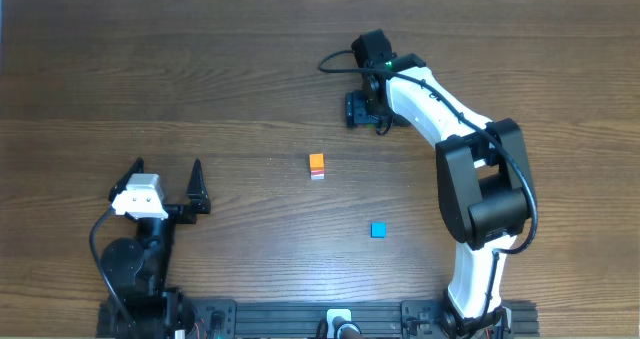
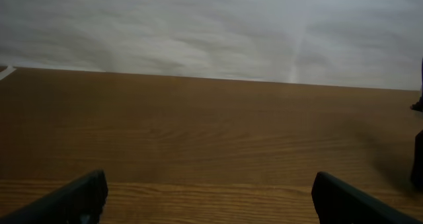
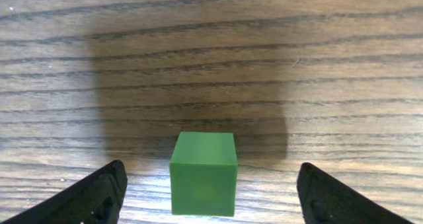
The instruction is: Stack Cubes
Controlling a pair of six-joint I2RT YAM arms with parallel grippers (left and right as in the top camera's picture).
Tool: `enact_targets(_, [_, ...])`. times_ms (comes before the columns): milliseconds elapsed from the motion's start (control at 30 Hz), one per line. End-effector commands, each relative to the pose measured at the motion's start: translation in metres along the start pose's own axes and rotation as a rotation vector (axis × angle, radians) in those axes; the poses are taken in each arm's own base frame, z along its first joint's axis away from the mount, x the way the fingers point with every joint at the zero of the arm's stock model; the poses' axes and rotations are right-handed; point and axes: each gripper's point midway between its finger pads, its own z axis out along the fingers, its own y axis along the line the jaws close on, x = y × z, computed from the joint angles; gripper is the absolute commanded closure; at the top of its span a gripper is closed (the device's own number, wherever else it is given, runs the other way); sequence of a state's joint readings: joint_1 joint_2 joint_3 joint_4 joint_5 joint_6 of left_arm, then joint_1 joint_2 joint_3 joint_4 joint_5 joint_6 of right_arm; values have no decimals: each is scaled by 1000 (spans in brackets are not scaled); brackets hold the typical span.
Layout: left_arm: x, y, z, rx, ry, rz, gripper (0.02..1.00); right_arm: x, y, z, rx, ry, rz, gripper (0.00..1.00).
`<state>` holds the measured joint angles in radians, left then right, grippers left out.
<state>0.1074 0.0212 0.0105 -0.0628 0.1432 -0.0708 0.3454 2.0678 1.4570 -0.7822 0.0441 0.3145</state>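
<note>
Table point(image 1: 200, 79): wood, dark grain lines, low sheen; grain reads coarse under the right jaws
Green cube point(image 3: 203, 173), between the right jaws: smooth faces, matt, looks plastic, clean edges
Right gripper point(image 3: 210, 196) fingers point(image 3: 99, 194): black, matt, plastic-looking
Left gripper point(image 2: 211, 204) fingers point(image 2: 73, 201): same black matt finish
Right arm point(image 1: 430, 104): white shell, smooth, slight gloss; black joint housings duller
Orange cube point(image 1: 317, 162), blue cube point(image 1: 378, 230), well clear of both jaws: flat colour, no shine; material too small to tell
Backdrop point(image 2: 198, 26) beyond the left jaws: white, matt, softly mottled
</note>
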Motion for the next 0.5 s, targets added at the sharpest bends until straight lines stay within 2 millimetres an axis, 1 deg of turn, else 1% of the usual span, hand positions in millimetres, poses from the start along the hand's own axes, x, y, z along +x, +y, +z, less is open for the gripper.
enact_targets(33, [1, 0, 0, 4, -2, 15, 18, -6, 8, -1, -19, -9, -1, 283])
enact_targets(267, [1, 0, 0, 4, -2, 15, 18, -1, 8, 9, -11, 15, 4, 380])
enact_targets(367, [1, 0, 0, 4, -2, 14, 18, -1, 9, 11, -11, 17, 2, 470])
enact_targets(500, [1, 0, 0, 4, -2, 14, 18, -4, 10, 11, -15, 6, 2, 524])
